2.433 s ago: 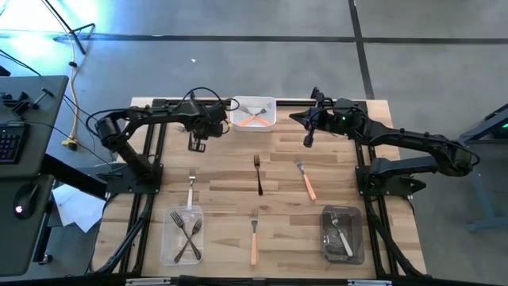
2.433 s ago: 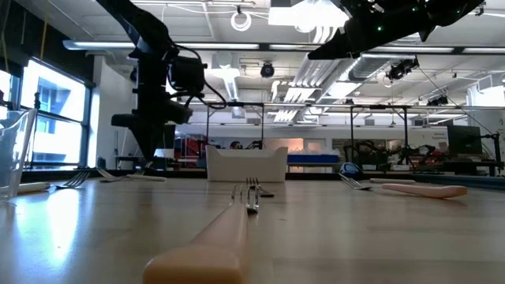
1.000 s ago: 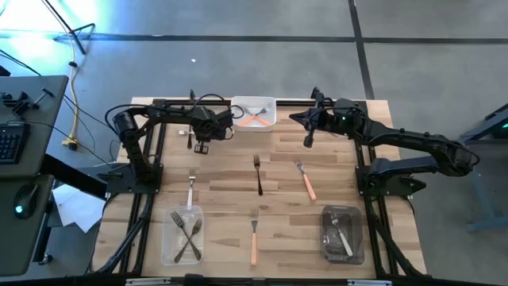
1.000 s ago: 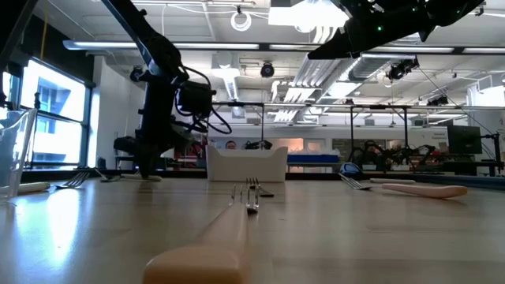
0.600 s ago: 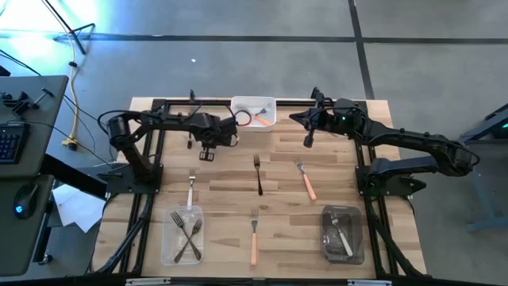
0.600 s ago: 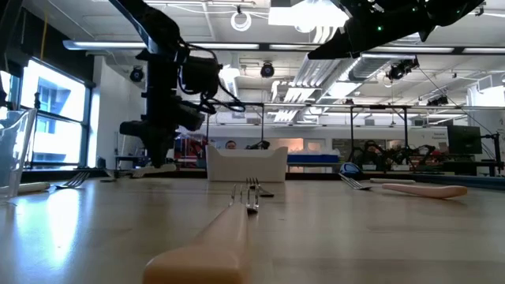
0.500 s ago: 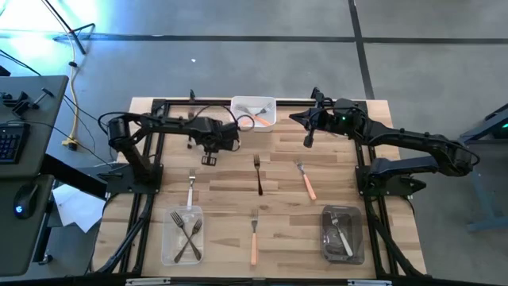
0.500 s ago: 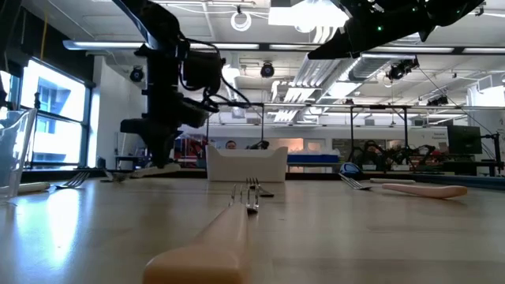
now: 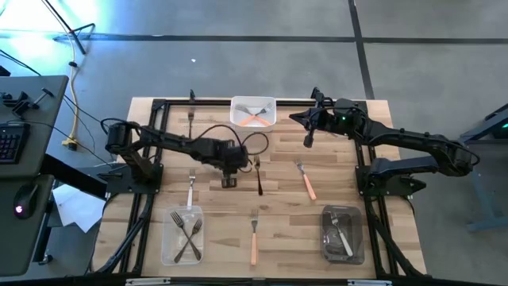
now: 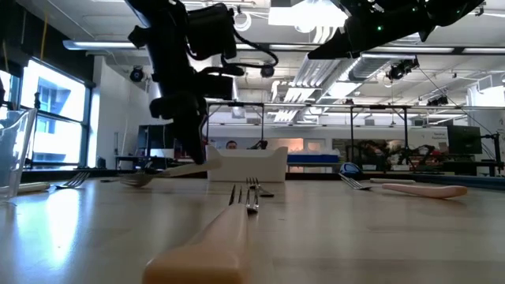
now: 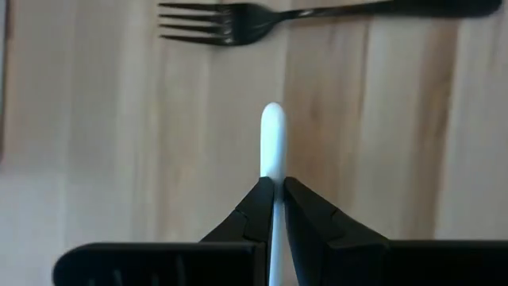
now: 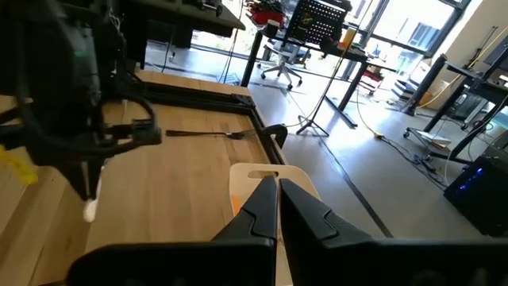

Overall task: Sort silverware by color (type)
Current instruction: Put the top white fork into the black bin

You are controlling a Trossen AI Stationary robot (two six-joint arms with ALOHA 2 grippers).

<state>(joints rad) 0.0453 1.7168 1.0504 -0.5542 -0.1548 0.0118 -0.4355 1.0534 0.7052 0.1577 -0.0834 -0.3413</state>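
Observation:
My left gripper [image 9: 228, 181] hangs over the table's middle, just left of the dark all-metal fork [image 9: 258, 173], and is shut on a white-handled fork [image 10: 162, 172]. In the left wrist view the dark fork [image 11: 317, 12] lies across, beyond the white handle. Another white-handled fork [image 9: 190, 191] lies flat on the left. Two orange-handled forks [image 9: 306, 181] [image 9: 254, 238] lie flat on the wood. A thin dark fork [image 9: 191, 119] lies by the far left edge. My right gripper [image 9: 308, 141] hovers shut over the far right, touching nothing. My left gripper pinches the white handle [image 11: 272, 171] near its free end between the two fingers, coming from above and pointing down, across the fork. A short rounded bit of handle [image 11: 272, 119] sticks out toward the dark fork. The fork is lifted and tilted, its metal head [image 10: 138, 180] lowest, toward the table's left.
A white tray [image 9: 253, 112] at the far edge holds orange-handled forks. A clear tray [image 9: 183, 234] near left holds crossed forks, and a dark tray [image 9: 342, 233] near right holds a fork. Black frame rails run along the table's left, right and far sides.
My left gripper has stayed low over the table with the white-handled fork in its fingers, and swung toward the table's right and near edge. It now stands beside the dark fork, with the white-handled fork lifted off the wood.

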